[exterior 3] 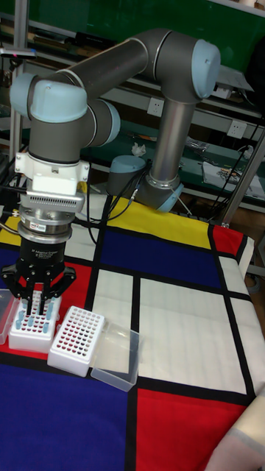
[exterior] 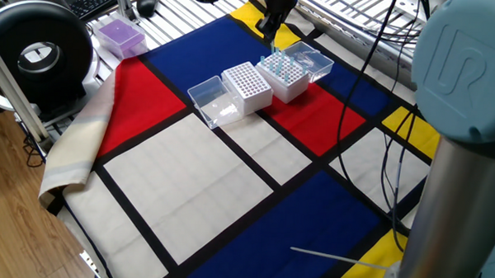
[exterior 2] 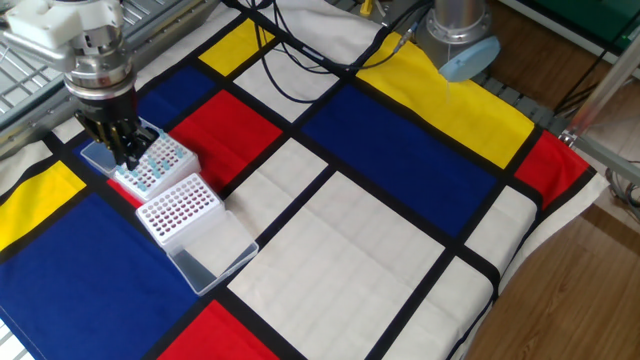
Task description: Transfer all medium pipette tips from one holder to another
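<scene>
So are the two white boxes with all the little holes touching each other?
Touching. In the tall fixed view, the rack with blue tips sits against the empty rack, no gap showing between them.

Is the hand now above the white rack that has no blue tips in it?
No. The hand hangs over the rack with blue tips; the empty rack stands beside it, uncovered.

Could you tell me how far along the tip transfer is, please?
Nothing looks moved yet: the second rack shows only empty holes. The blue tips all appear to stand in the first rack. The gripper sits low over that rack's edge; whether it holds a tip cannot be told. Nearly all the transfer seems left.
</scene>
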Action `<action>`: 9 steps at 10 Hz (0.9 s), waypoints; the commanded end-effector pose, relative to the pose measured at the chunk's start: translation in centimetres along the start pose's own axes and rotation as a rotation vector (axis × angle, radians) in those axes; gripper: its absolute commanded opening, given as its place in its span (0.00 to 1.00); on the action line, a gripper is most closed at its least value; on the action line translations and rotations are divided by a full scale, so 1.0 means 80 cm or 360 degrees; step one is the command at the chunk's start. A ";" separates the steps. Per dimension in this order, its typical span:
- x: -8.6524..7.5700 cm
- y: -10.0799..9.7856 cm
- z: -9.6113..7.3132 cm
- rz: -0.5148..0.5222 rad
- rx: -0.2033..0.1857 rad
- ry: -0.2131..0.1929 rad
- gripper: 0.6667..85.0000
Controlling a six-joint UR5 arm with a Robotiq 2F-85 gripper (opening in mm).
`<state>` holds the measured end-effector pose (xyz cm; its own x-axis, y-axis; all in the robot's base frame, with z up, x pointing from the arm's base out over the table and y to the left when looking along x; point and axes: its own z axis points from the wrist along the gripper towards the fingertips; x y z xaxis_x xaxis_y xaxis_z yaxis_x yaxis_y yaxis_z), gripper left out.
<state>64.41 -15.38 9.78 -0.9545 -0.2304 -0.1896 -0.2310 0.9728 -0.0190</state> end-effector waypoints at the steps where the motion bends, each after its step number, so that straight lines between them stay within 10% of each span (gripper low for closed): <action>1: -0.003 0.005 0.001 0.0027 -0.0022 -0.0007 0.28; 5: -0.030 0.046 -0.001 0.0166 -0.0015 0.0019 0.26; 7: -0.037 0.054 -0.004 0.0232 0.0125 0.0095 0.22; 9: -0.051 0.083 0.003 0.0286 0.0126 0.0100 0.16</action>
<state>66.10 -10.35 10.10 -0.9844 -0.1028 -0.1431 -0.0960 0.9939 -0.0538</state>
